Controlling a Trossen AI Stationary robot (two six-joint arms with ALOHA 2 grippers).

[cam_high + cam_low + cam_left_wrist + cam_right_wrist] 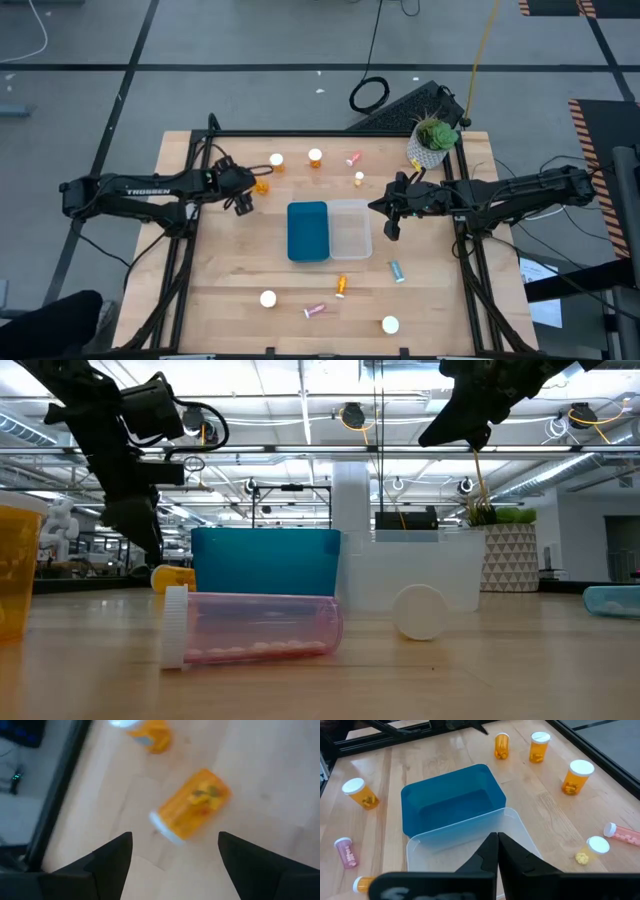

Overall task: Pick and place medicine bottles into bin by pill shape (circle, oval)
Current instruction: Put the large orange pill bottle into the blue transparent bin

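Observation:
An amber medicine bottle with a white cap lies on its side on the table at the far left. My left gripper hovers over it, open, one finger on each side and clear of it. Another amber bottle stands just beyond. The blue bin and the clear bin sit side by side at the table's middle. My right gripper is shut and holds nothing, raised beside the clear bin's right side.
More bottles stand along the far side. Others lie near the front: a pink one, an orange one, a teal one, and white-capped ones. A potted plant stands at the far right.

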